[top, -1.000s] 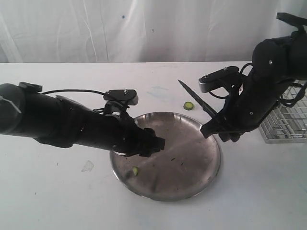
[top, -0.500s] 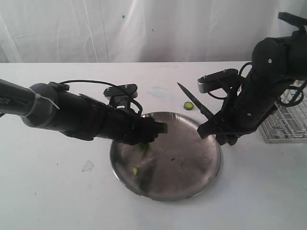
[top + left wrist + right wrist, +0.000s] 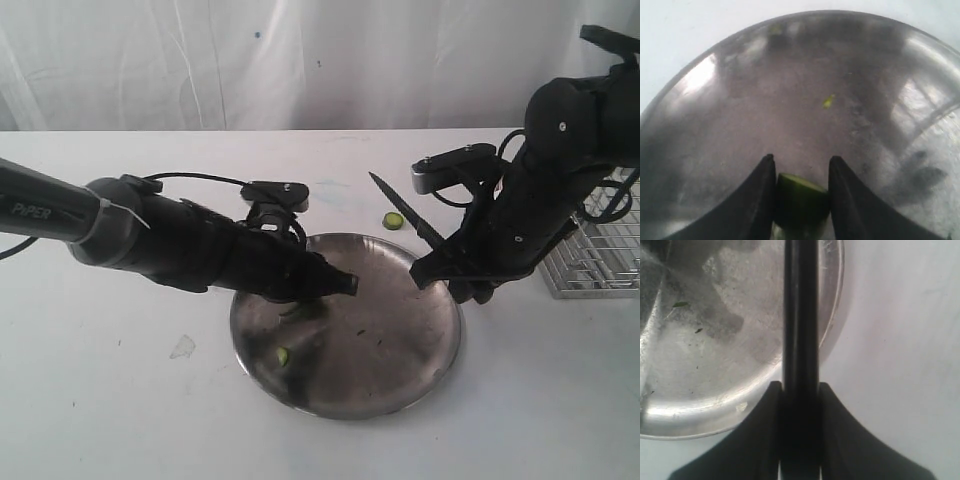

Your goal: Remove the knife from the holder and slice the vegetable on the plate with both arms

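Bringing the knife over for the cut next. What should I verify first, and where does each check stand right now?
1. Black-handled knife with dark pointed blade clamped in right gripper: ok.
2. Dark green vegetable piece between the left gripper fingers: ok, both appear to touch it.
3. Vegetable piece over the round steel plate: ok.
4. Blade above the vegetable piece: not ok. It points out past the plate's rim, well apart from it.
5. Cutting edge facing down: cannot tell.
6. Enough vegetable showing beyond the fingers to slice: cannot tell.
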Tool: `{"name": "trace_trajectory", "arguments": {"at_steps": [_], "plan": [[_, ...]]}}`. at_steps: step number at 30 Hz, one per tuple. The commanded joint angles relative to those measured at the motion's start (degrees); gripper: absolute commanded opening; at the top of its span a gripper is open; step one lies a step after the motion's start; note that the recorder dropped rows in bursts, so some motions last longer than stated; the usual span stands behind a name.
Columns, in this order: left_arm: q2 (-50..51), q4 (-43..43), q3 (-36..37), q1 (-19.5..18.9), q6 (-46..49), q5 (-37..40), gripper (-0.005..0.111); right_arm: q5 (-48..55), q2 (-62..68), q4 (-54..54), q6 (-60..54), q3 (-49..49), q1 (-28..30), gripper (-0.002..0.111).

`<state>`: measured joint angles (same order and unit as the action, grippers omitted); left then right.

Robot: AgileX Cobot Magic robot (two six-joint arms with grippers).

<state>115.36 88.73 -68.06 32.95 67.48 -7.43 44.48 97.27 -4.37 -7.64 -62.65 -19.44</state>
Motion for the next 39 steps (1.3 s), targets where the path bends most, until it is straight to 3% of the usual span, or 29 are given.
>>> {"name": "trace_trajectory", "arguments": {"at_steps": [1, 3, 6, 12, 20, 30, 39], "plan": [[-0.8, -4.4, -2.2, 0.3, 19.0, 9.0, 0.000, -0.1, -0.7, -0.3, -0.1, -0.1, 0.1, 0.000], [-1.0, -9.1, -3.5, 0.3, 25.5, 13.6, 0.000, -0.1, -0.7, -0.4, -0.1, -0.1, 0.1, 0.000], [-0.9, -14.4, -4.7, 0.3, 26.6, 15.8, 0.000, -0.1, -0.7, -0.4, -0.1, -0.1, 0.1, 0.000], [-0.9, -20.2, -4.6, 0.3, 26.8, 6.9, 0.001, 0.7, -0.7, -0.6, -0.1, -0.1, 0.1, 0.000], [0.8, -19.9, -4.6, 0.3, 25.9, 12.4, 0.032, 0.7, -0.7, -0.6, -0.1, -0.1, 0.1, 0.000], [1.3, -20.0, -4.6, 0.3, 25.2, 11.8, 0.036, 0.8, -0.7, -0.6, -0.1, -0.1, 0.1, 0.000], [1.3, -20.1, -4.6, 0.3, 25.2, 11.5, 0.068, 0.8, -0.7, -0.6, -0.1, -0.1, 0.1, 0.000]]}}
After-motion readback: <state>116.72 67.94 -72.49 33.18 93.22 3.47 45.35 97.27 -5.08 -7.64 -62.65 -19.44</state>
